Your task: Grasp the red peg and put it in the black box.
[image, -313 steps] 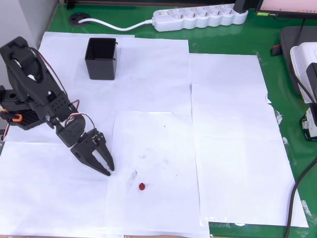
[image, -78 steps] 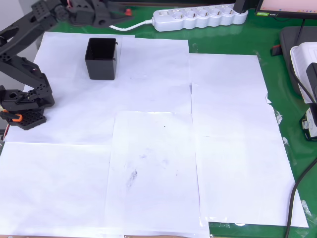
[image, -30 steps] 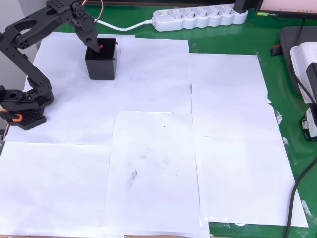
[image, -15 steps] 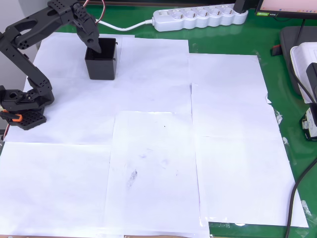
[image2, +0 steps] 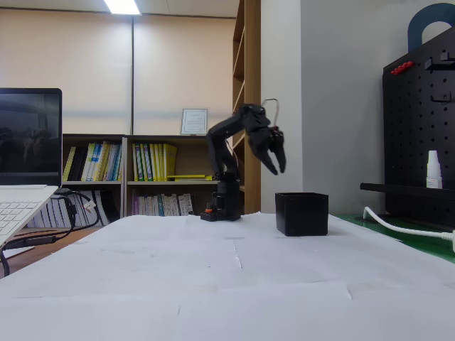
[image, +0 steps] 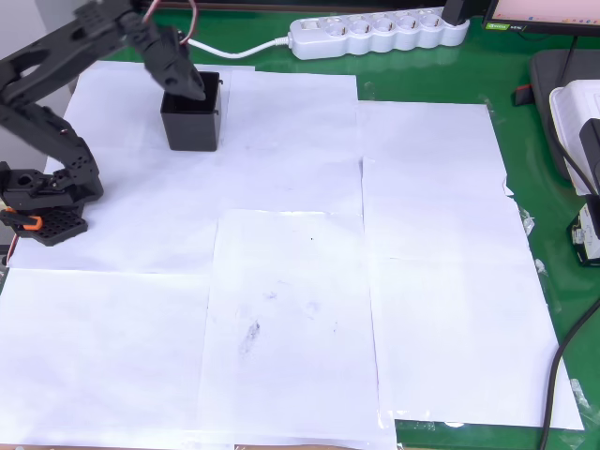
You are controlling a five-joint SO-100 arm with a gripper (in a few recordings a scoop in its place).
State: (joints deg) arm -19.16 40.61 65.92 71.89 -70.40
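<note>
No brand, label or legible writing is showing on the black box. The black box (image: 192,114) is standing upright on white paper sheets (image: 300,281) that are covering the green desk (image: 525,169), toward the upper left of the overhead view; its walls are upright and its mouth is facing up, but the interior is reading as plain dark and its contents cannot be told. The red peg is not discernible, so its place cannot be stated. The tool (image: 187,86) is hanging over the box's upper rim in the overhead view, somewhat blurred; in the fixed view the tool (image2: 273,160) is sitting above the box (image2: 302,213), apart from it, with its two fingers spread and nothing visible between them. The arm's base (image: 42,202) is resting at the left edge of the paper. A white power strip (image: 380,33) is lying along the far edge of the desk, its cable running left.
</note>
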